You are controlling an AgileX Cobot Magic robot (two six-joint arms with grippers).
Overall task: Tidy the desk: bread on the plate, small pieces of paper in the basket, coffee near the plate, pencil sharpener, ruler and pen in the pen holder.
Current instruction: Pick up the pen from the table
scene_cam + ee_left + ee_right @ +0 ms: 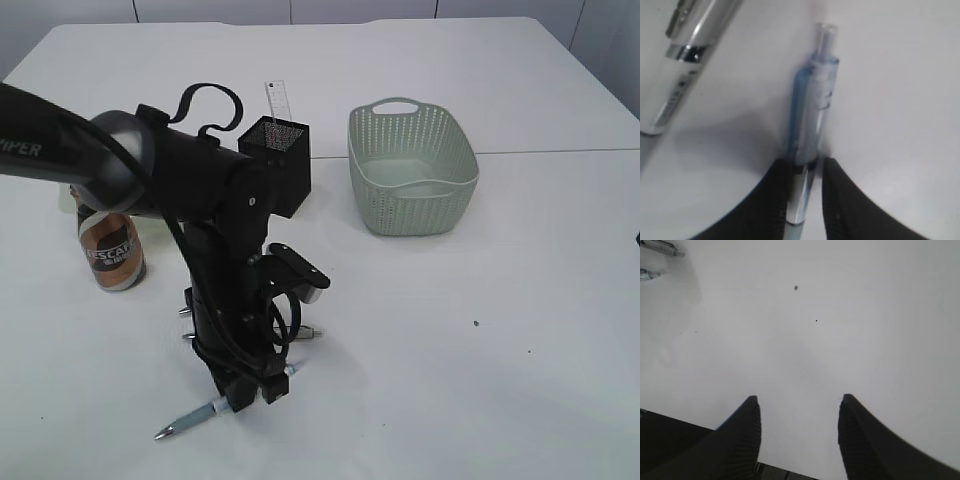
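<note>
My left gripper [255, 392] is down on the white desk [500, 380] near its front edge. Its black fingers [772, 195] straddle a translucent blue pen [812, 100] lying flat. The left finger touches the barrel and a thin gap shows at the right finger, so the gripper is still closing. That pen [190, 420] sticks out to the lower left of the gripper. The black mesh pen holder [278, 150] holds the clear ruler [277, 100] upright. My right gripper [800, 399] hangs open over bare desk. The bread and pencil sharpener are out of view.
A second, silver pen [685, 50] lies just behind the blue one. The coffee [110, 250] stands at the left, partly behind my left arm. The pale green basket [410, 170] sits right of the pen holder. Two pen tips [660, 247] show far from my right gripper.
</note>
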